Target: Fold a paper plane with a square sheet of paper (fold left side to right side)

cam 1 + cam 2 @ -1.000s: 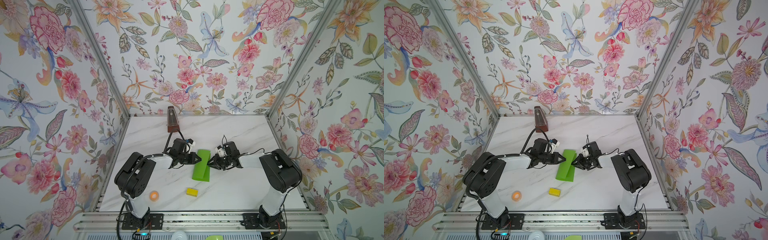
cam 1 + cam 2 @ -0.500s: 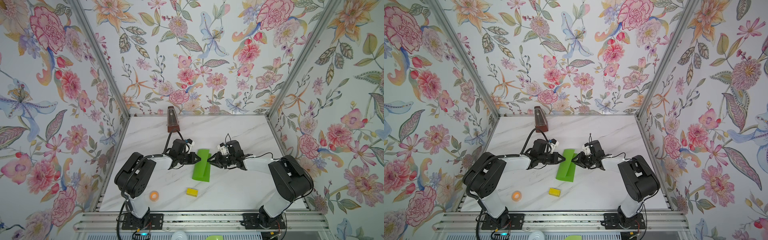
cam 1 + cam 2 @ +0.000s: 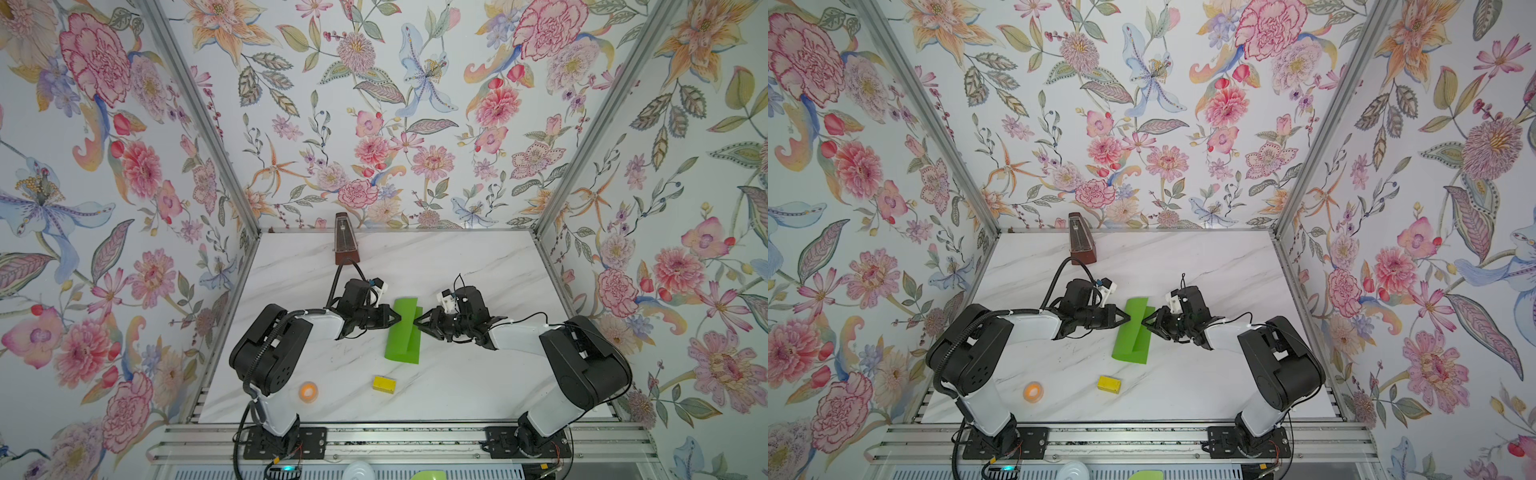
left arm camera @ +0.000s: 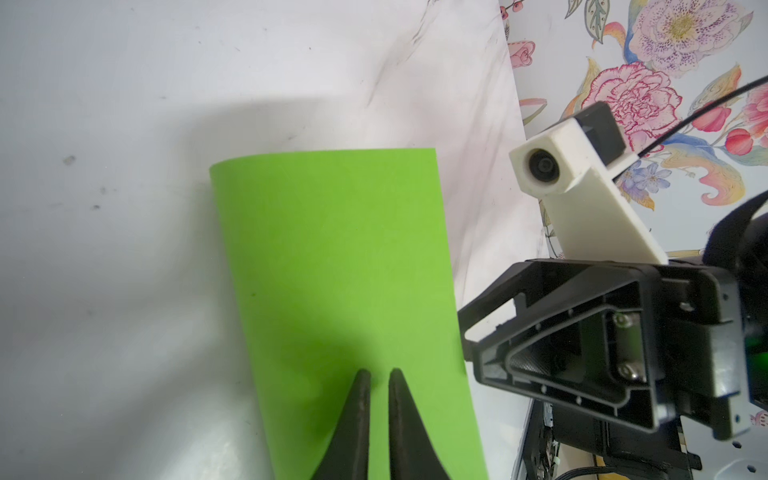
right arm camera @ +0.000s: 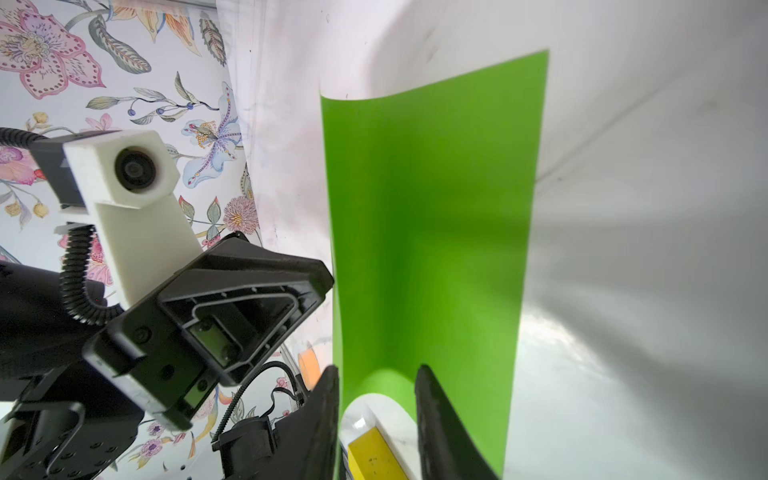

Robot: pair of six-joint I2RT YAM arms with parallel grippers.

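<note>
Our left gripper (image 3: 398,319) is almost fully closed. In the left wrist view its two fingers (image 4: 360,415) leave only a thin slit between them, and we see nothing held there. The tips are over the green surface, but we cannot tell if they touch it.

Our right gripper (image 3: 416,322) is partly opened. In the right wrist view its fingers (image 5: 436,419) stand apart, and the curled edge of the paper rises just beyond them without being pinched.

The square sheet of paper (image 3: 400,334) lies in the middle of the marble table (image 3: 478,374), between the two grippers. In both top views the left tips are at its left long edge and the right tips at its right long edge. The sheet is doubled over into a narrow band. The fold is not pressed flat, because the side near the right gripper arches up from the table.

A small yellow block (image 3: 384,384) lies near the front end of the sheet, not touching it. An orange ring (image 3: 308,392) lies further left.
</note>
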